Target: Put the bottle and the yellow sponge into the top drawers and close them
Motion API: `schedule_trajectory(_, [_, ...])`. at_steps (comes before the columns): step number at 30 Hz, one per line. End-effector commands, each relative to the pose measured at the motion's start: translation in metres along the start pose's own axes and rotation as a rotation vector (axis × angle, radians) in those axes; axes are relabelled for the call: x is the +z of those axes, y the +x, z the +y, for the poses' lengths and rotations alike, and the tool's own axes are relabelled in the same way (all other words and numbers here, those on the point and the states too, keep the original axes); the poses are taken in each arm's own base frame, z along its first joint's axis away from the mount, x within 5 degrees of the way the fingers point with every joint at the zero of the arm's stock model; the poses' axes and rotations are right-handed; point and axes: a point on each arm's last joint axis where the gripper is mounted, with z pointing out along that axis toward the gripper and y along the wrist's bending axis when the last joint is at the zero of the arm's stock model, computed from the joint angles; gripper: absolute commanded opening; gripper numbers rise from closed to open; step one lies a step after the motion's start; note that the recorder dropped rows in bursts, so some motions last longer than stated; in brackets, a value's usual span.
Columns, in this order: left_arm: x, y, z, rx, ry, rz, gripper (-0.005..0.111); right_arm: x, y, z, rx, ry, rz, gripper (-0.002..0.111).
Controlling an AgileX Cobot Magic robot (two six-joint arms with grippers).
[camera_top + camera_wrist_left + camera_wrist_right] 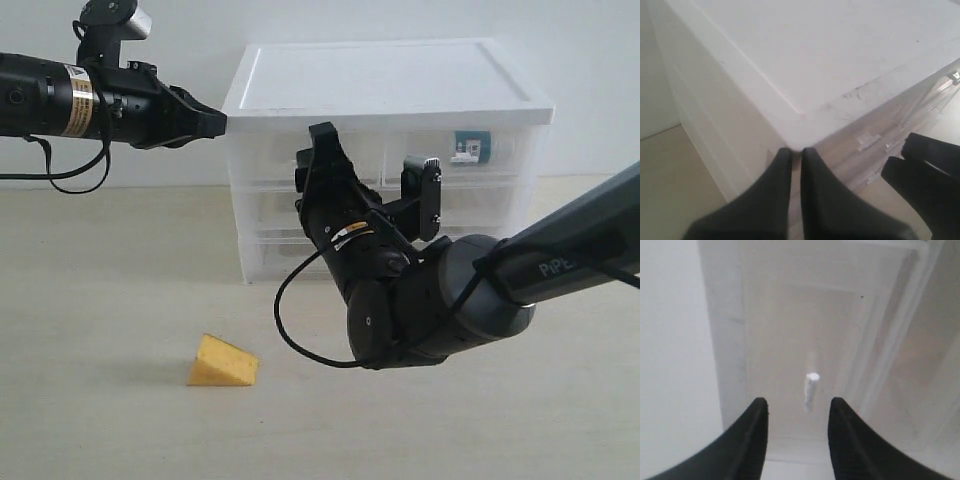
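The yellow sponge (222, 362), a wedge, lies on the table in front of the drawer unit (390, 85), left of my right arm. The bottle (470, 148) shows by its teal label through the front of the top right drawer (505, 150), which looks pushed in. My right gripper (372, 150) (797, 405) stands open facing the top left drawer (790, 330), its white handle (811, 385) just ahead between the fingers and untouched. My left gripper (220, 122) (796, 151) is shut on nothing, its tips against the unit's top left corner.
Two full-width drawers (265, 235) sit below the top pair. My bulky right arm (430, 300) fills the space before the unit's middle. A pale wall rises behind. The right gripper's black fingers (930, 170) show in the left wrist view.
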Motion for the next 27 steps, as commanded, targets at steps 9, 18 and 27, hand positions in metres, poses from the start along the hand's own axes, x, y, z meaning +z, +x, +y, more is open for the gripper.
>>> schedule_trajectory(9, [0.002,-0.001,-0.003,-0.002,0.034,-0.001,0.004,0.013,0.000,0.001,-0.034,0.078,-0.018,0.035])
schedule_trajectory(18, [0.002,-0.001,-0.005,-0.002,0.049,0.000,0.004,0.019,-0.001,-0.008,-0.033,0.041,-0.031,0.035])
schedule_trajectory(27, [0.002,-0.001,-0.004,-0.002,0.047,0.000,0.004,0.028,-0.001,0.005,-0.040,-0.038,-0.032,0.035])
